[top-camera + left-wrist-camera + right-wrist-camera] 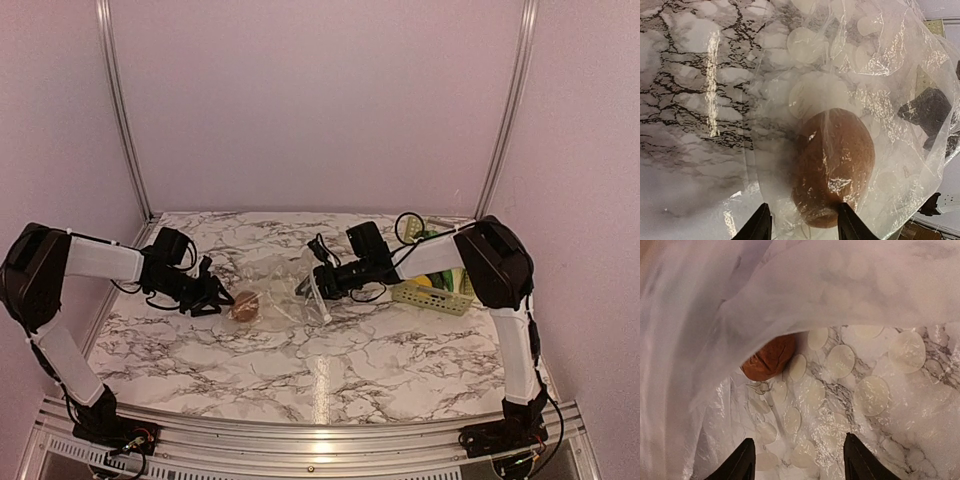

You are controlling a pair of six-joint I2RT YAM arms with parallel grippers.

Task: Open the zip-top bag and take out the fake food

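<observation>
Clear zip-top bag (pixel 280 275) lies on the marble bench (pixel 350 365) between both hands. Left hand (pixel 802 215), fingers apart, is just short of the brown fake food (pixel 835 165) at the bag's left end. Right hand (pixel 800 455), fingers apart, seems inside the bag's mouth, with the food ahead to its left.

— Arms?
— Two: left arm (pixel 100 262), right arm (pixel 440 255).
— Grippers?
— Two as well: left gripper (pixel 222 296), right gripper (pixel 308 285). Two fingers (pixel 761 225) on each.
— Bags?
— One zip-top bag (pixel 280 285), mid-table.
— Fake food (pixel 245 305) in it?
— One brown piece in sight, at the bag's left end.
— Pale round prints (pixel 871 395) on the bag?
— Well over ten in the right wrist view.
— Baskets?
— One pale green basket (pixel 435 297), far right.
— Pieces in that?
— Hard to count, half hidden behind the right arm. At least one yellow piece (pixel 424 281).
— Tables?
— One marble table (pixel 350 360).
</observation>
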